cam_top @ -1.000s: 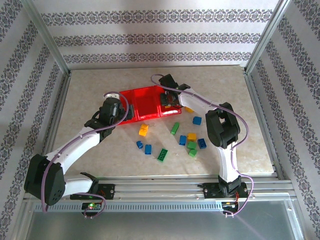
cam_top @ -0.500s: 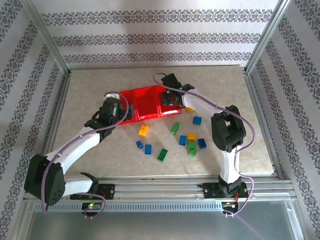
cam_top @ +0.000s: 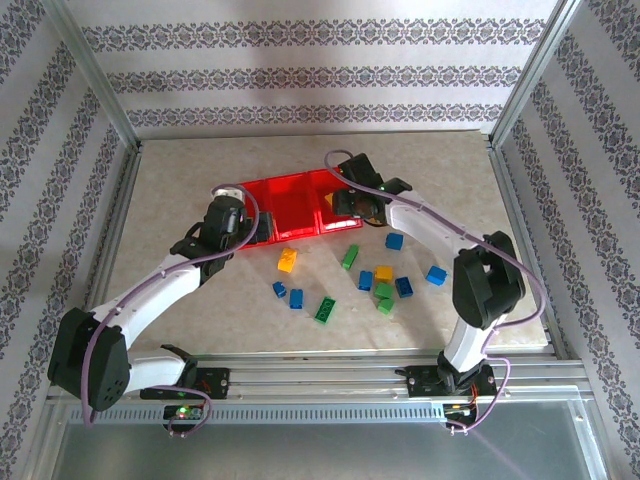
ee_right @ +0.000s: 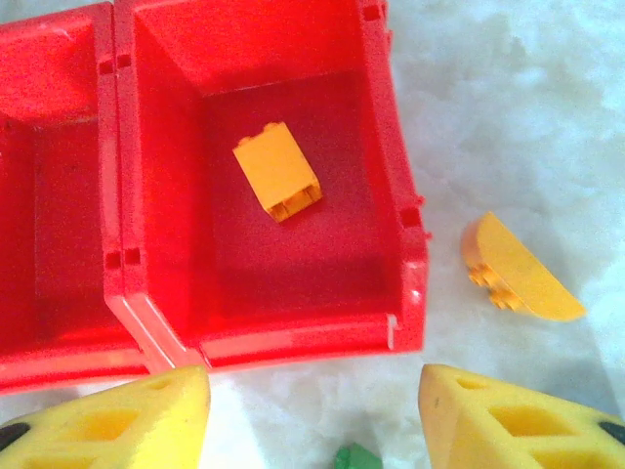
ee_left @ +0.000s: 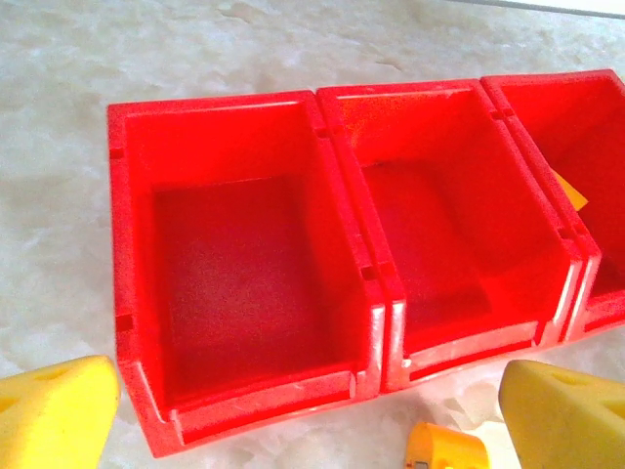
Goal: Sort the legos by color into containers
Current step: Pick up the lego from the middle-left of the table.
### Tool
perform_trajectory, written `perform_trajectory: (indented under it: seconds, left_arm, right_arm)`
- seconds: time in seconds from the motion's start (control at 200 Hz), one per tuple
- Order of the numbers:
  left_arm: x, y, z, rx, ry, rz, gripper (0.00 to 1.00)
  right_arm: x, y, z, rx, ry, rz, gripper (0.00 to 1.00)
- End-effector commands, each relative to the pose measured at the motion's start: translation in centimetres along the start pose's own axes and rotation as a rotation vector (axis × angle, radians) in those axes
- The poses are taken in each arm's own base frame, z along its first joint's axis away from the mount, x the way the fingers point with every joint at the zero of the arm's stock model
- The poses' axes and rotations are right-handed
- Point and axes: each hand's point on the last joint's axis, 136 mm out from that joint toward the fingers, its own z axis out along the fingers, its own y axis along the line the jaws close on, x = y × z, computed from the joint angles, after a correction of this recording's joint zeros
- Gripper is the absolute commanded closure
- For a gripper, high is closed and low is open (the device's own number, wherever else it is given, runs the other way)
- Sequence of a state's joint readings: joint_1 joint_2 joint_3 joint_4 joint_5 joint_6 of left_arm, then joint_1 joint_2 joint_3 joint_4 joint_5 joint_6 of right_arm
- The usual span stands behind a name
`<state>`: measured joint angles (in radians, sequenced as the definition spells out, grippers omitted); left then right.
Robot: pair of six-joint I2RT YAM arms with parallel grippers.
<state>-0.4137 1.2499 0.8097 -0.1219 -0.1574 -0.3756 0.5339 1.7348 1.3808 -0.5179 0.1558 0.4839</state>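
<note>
My right pincer (ee_right: 312, 405) hung released and empty at the right end of the tray (ee_right: 408, 244). The orange half-round brick (ee_right: 518, 276) lay just outside that wall, long axis slanted; right arm nearer.

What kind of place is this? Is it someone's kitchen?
Probably a robot test booth, not a kitchen. The left arm and right arm are bolted to a metal rail at the table's edge, and patterned panels in a metal frame wall it in.
</note>
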Motion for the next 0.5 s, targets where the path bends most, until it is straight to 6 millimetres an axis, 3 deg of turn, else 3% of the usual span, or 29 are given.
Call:
perform_trajectory:
  seconds: [0.0, 0.495]
  left_arm:
    - [0.6, -1.4, -0.5, 0.038, 0.037, -0.003, 0.00]
    - [5.5, -4.8, -1.5, 0.095, 0.183, 0.064, 0.00]
  right_arm:
    - [0.0, -1.5, -1.7, 0.032, -0.044, 0.049, 0.38]
    - [7.5, -7.6, -3.9, 0.142, 0.008, 0.166, 0.23]
